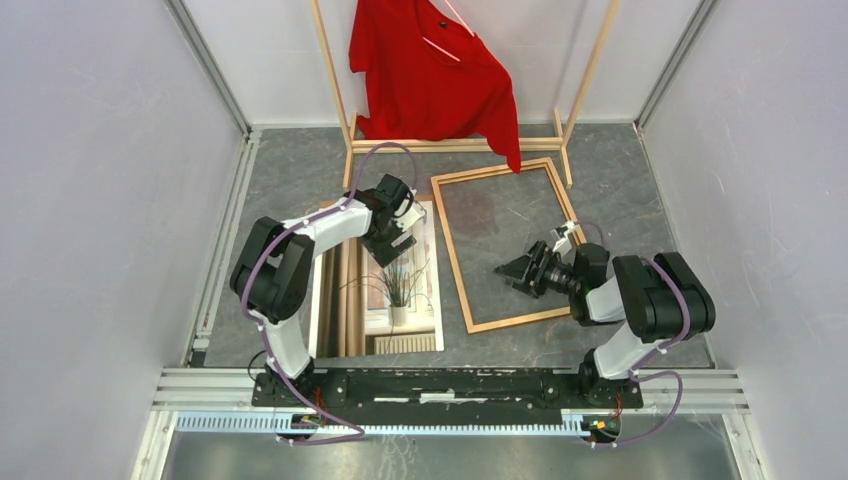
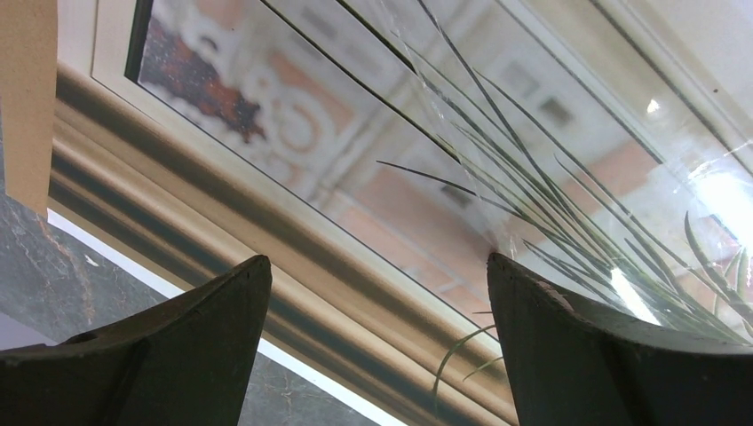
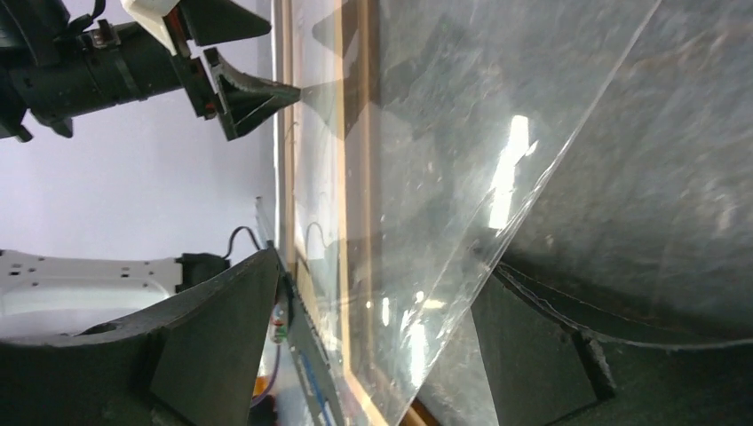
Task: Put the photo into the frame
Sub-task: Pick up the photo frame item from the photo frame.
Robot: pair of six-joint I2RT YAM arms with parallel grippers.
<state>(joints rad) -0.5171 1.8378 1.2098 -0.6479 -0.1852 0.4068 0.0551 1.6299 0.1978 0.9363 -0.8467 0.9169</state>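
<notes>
The photo [image 1: 400, 290], a grassy plant in a white pot with beige-brown stripes, lies face up on the floor left of the frame [image 1: 452, 255]. The orange-brown frame lies flat, its opening showing grey floor. My left gripper [image 1: 392, 245] hovers open just over the photo's upper part; in the left wrist view [image 2: 377, 266] its fingers straddle the striped border and grass blades [image 2: 533, 177]. My right gripper [image 1: 512, 270] is open inside the frame. In the right wrist view [image 3: 377, 271] the edge of a clear sheet [image 3: 462, 133] runs between its fingers, untouched.
A pale wooden rack [image 1: 455, 145] with a red shirt [image 1: 430, 70] stands behind the frame, the shirt's tip hanging over its top rail. A tan backing board [image 2: 27, 98] peeks out beside the photo. White walls close in left and right.
</notes>
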